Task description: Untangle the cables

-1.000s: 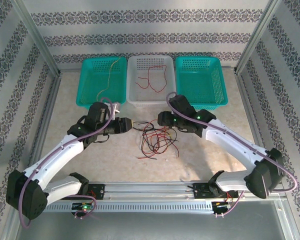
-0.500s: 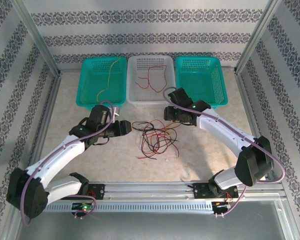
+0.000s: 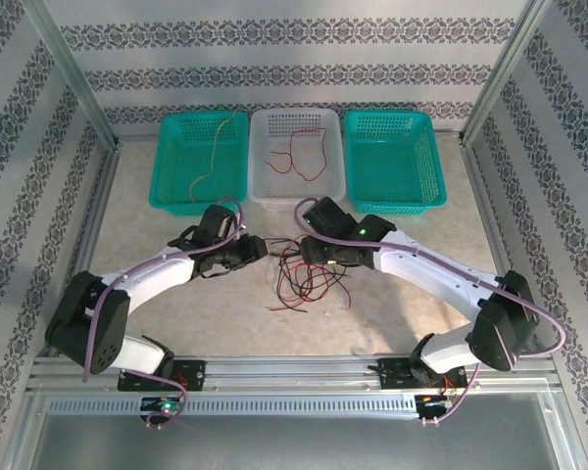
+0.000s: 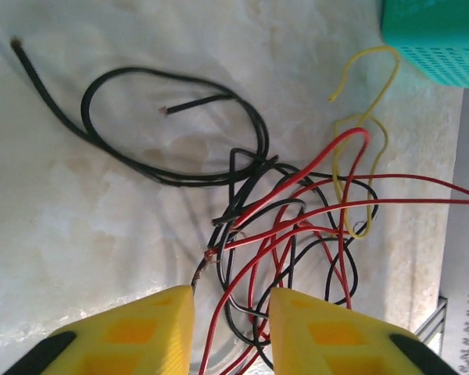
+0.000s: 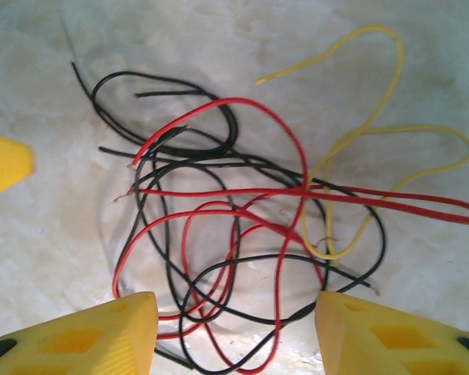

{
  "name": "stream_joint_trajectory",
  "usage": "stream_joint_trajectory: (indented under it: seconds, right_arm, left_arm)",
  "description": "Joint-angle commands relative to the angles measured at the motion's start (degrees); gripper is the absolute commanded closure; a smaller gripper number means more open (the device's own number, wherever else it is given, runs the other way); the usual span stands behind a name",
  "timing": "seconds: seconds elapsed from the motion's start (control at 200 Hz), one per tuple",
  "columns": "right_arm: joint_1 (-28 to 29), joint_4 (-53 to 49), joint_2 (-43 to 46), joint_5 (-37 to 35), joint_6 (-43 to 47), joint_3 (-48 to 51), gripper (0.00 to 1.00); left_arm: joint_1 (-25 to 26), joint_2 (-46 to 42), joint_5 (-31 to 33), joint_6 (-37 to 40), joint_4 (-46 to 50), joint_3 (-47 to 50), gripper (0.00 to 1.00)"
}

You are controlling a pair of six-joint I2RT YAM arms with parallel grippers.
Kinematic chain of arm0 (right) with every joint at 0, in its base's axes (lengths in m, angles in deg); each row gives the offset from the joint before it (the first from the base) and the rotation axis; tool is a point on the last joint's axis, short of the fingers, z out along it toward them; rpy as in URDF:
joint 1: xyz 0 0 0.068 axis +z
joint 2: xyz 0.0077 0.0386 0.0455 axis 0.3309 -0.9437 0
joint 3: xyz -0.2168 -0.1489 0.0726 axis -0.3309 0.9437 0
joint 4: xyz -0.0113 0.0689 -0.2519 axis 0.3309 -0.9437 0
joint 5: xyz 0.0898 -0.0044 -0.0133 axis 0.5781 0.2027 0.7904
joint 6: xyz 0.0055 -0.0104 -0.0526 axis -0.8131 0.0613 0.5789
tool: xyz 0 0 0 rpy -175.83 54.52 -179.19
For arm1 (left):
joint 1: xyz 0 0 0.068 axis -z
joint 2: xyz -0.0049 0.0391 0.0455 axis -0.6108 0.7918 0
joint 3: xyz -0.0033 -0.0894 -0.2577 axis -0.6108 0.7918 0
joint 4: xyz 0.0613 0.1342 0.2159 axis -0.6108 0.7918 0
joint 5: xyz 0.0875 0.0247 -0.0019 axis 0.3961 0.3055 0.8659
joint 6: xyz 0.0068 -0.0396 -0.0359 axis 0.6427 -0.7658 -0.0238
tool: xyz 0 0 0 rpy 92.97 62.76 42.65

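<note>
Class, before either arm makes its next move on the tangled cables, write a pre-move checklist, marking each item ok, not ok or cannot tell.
1. Jaws of left tool apart: ok.
2. Open right tool poised over the tangle: ok.
3. Just one strand between the left tool's fingers: not ok, red and black both pass through.
4. The yellow cable free of the pile: not ok, it crosses red and black strands.
5. Fingers off the table: cannot tell.
</note>
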Motion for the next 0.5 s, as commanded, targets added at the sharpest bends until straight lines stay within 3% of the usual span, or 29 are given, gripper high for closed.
stream_joint_trajectory:
  seconds: [0.0,0.125,0.27,0.495]
  right_arm:
    - [2.8,0.6,-3.1,4.2,-1.4,-0.7,0.46]
    - [5.0,1.0,-7.3,4.7,-2.6,-2.8,0.52]
    - [5.8,4.0,-11.5,5.6,-0.8,-5.7,0.51]
    - [6.1,-1.7,-25.8,1.8,6.9,-19.5,0.52]
  left_arm:
    - [0.0,-1.1,-1.1,-3.3,-2.8,1.5,0.74]
    - [-0.7,-5.7,2.8,-1.3,1.8,2.4,0.75]
    - [-2.6,-9.9,3.6,-0.8,6.2,1.9,0.76]
    - [-8.3,-17.6,3.6,-0.3,15.6,1.7,0.74]
